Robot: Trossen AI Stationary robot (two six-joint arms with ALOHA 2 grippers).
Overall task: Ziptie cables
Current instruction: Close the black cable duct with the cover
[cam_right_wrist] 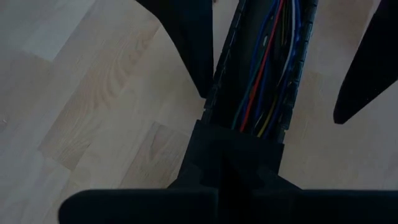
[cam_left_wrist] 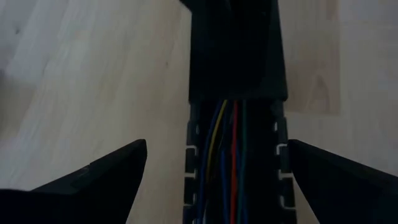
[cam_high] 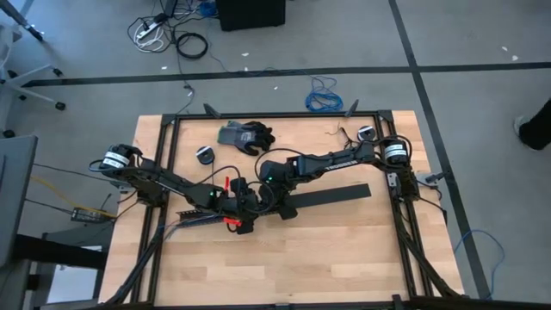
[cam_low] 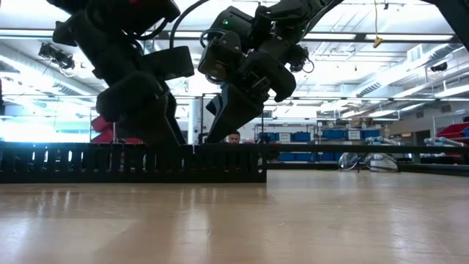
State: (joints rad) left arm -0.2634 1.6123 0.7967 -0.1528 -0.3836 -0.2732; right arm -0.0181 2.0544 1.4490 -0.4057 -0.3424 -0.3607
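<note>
**Both arms parked over the slotted channel, wires tucked inside**

So at this point I had the cables [cam_left_wrist: 229, 155] lying down inside the black slotted channel [cam_low: 132, 163], which sat on the wooden table [cam_high: 344, 250] left of centre. My read is that the channel was there to keep the thin wires bunched and straight so a tie could go round them.

The left gripper [cam_left_wrist: 217, 180] hung right over the channel with its fingers [cam_left_wrist: 93, 180] spread wide, one either side of the walls, gripping nothing. Looked like a straddle, ready to come down.

The right gripper [cam_right_wrist: 227, 180] was clenched shut, pressed down at the channel's end. I couldn't tell whether it pinched anything.

The wires ran lengthwise along the channel, same long axis, roughly left to right across the table with a slight slant. Which end was the splayed one, I couldn't make out.

A black glove [cam_high: 245, 136] lay further back, well apart from all this.
</note>
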